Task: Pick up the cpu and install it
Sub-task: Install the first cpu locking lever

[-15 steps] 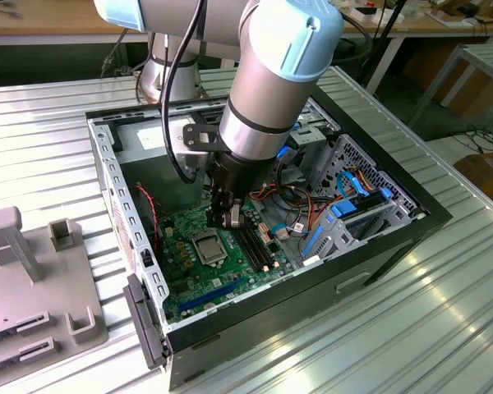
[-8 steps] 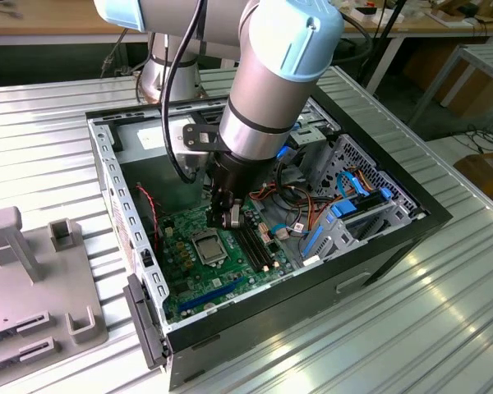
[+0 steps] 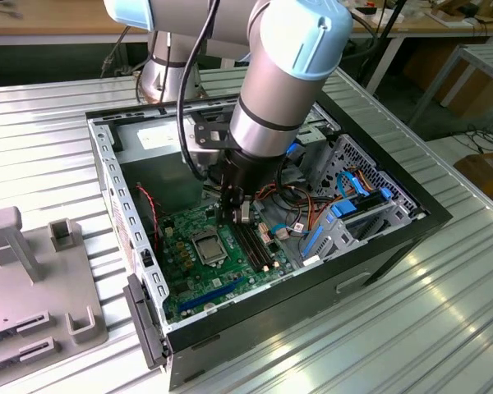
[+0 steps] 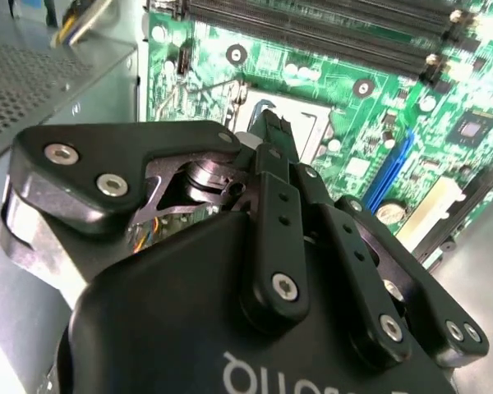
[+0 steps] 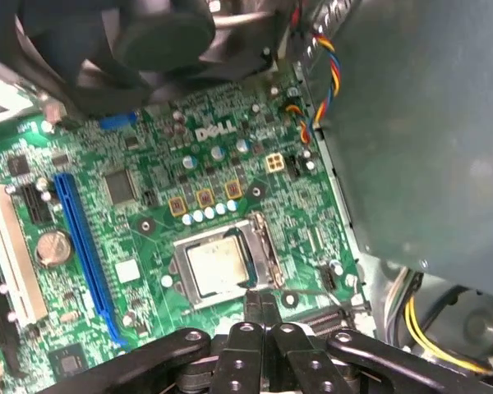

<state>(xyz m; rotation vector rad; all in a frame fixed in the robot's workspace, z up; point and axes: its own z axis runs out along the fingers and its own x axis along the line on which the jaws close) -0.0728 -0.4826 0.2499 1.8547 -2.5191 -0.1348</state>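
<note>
cpu [image 5: 218, 267] already sits in the socket [image 5: 223, 264]; my jaws are pinched shut, empty, right beside it, so one careless nudge could bend pins.

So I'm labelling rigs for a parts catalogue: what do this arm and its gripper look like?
The arm is a silver-grey tube design with pale blue joint caps and a black cable running along it. Its wrist carries black brackets. The gripper is matte black, with slim linkage fingers fastened by silver screws, and white lettering on its body.
</note>
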